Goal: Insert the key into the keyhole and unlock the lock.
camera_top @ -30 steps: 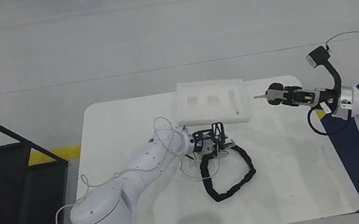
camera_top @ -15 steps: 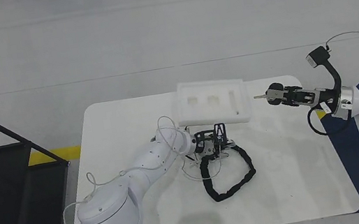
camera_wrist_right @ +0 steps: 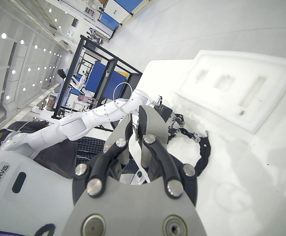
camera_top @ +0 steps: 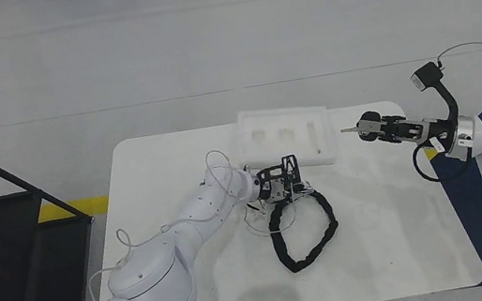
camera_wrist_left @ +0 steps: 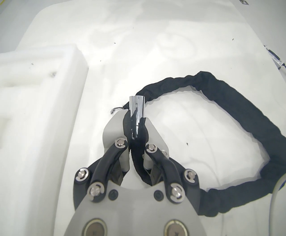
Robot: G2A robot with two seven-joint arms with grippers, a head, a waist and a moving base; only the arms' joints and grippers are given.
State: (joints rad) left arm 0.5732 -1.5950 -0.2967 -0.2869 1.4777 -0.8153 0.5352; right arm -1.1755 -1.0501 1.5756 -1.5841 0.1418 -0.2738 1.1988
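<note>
Lock (camera_top: 307, 235): a chain in a black fabric sleeve is lying as a loop on the white table, near the middle; one end is rising into the left gripper, just beside the near edge of the foam tray.
Lock cylinder (camera_wrist_left: 137, 106): a short chrome barrel at the end of the sleeve is sticking out past the fingertips, pointing away from the wrist camera; whether a keyhole is facing outward cannot be told.
Left gripper (camera_wrist_left: 134, 125): its fingers are closing tightly on the base of the chrome barrel, with black sleeve bunching between the pads and running back toward the palm; in the top view it (camera_top: 286, 181) is sitting above the upper part of the loop.
Key (camera_top: 348, 130): it is being held in the air over the right side of the table, its thin shaft pointing toward the foam tray; it is well apart from the lock.
Right gripper (camera_top: 365, 127): its fingers are pinching down to a narrow gap on the key; in its own wrist view (camera_wrist_right: 134, 128) a slim metal piece is showing between the pads.
Foam tray (camera_top: 284, 134): a white block with three rectangular recesses is lying at the far side of the table, between the two grippers.
Table (camera_top: 408, 247): white, with rounded corners; it is bearing the loop and the tray.
</note>
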